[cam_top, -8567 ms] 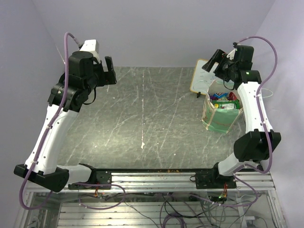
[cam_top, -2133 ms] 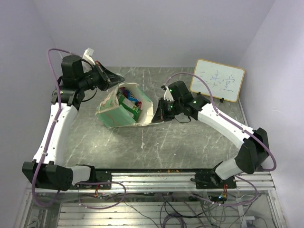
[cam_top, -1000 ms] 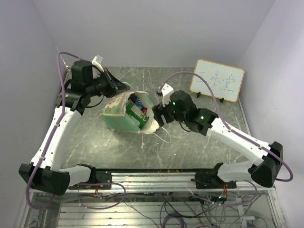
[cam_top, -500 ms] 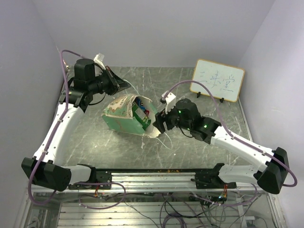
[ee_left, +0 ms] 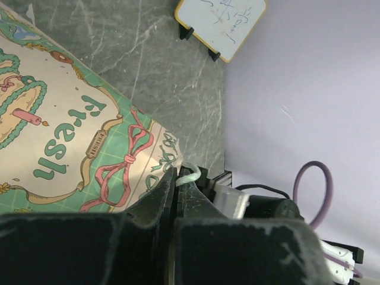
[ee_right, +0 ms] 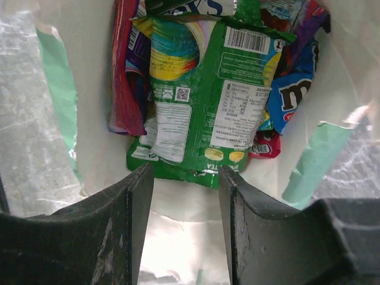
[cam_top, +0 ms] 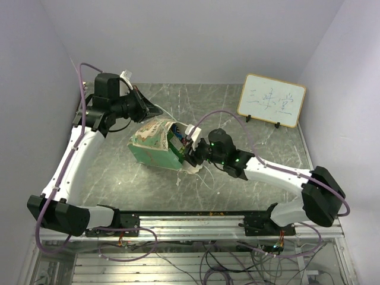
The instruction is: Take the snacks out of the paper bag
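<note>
The mint-green paper bag (cam_top: 153,147) lies on its side in the middle of the table, its mouth facing right. My left gripper (cam_top: 155,110) is shut on a pale green string handle (ee_left: 190,173) at the bag's (ee_left: 71,148) edge. My right gripper (cam_top: 189,153) sits at the bag's mouth. In the right wrist view it (ee_right: 185,178) is open, both fingers inside the cream interior (ee_right: 184,237). The snacks lie just ahead: a green packet (ee_right: 202,101) whose lower edge reaches the fingertips, a blue one (ee_right: 294,98), a pink-purple one (ee_right: 122,71) and a small red one (ee_right: 264,145).
A yellow-framed whiteboard (cam_top: 271,100) stands at the back right of the grey marble table (cam_top: 249,127); it also shows in the left wrist view (ee_left: 219,21). A loose white string (cam_top: 205,177) trails from the bag's mouth. Purple walls close in the left, the back and the right.
My right gripper has pushed left into the bag's mouth and its jaws have narrowed. The left gripper has taken hold and the bag has shifted to the middle of the table.
</note>
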`<state>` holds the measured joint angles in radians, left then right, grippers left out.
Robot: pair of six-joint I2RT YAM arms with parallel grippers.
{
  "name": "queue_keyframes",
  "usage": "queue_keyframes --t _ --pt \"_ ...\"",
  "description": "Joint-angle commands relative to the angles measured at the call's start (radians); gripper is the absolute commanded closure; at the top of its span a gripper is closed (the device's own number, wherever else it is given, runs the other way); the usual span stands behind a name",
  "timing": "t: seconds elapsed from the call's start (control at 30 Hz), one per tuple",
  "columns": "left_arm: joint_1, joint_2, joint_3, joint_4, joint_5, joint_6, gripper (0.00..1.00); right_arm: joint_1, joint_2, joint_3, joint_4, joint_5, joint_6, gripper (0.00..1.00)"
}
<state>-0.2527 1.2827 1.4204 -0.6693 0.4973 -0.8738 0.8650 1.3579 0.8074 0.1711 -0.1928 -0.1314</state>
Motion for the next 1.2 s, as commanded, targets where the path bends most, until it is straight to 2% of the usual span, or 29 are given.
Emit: queue_keyframes --t 0.0,0.07,0.23,0.3,0.43,0.57,0.73,0.83,1.17 --pt "-0.003 0.017 0.098 -0.074 -0.034 0.047 0.93 0.001 0.086 0.036 0.128 -0.051 -0.076 0.53" --pt "-0.003 0.018 0.106 -0.087 -0.041 0.055 0.93 0.002 0.133 0.058 0.138 -0.069 -0.086 0.51" --pt "-0.002 0.003 0.091 -0.076 -0.043 0.041 0.93 0.006 0.215 0.098 0.152 -0.143 -0.106 0.36" --pt "-0.002 0.000 0.088 -0.082 -0.046 0.048 0.93 0.009 0.232 0.105 0.177 -0.184 -0.097 0.29" --pt "-0.002 0.001 0.087 -0.098 -0.048 0.072 0.93 0.020 0.286 0.142 0.197 -0.218 -0.075 0.08" --pt "-0.002 0.007 0.084 -0.116 -0.050 0.087 0.93 0.035 0.334 0.162 0.236 -0.139 -0.079 0.06" --pt "-0.002 -0.003 0.075 -0.121 -0.063 0.089 0.93 0.038 0.381 0.182 0.248 -0.036 -0.096 0.15" --pt "-0.002 -0.010 0.062 -0.125 -0.063 0.088 0.93 0.038 0.392 0.184 0.256 0.000 -0.087 0.25" --pt "0.000 -0.051 0.020 -0.147 -0.104 0.100 0.93 0.036 0.371 0.168 0.263 0.062 -0.060 0.87"
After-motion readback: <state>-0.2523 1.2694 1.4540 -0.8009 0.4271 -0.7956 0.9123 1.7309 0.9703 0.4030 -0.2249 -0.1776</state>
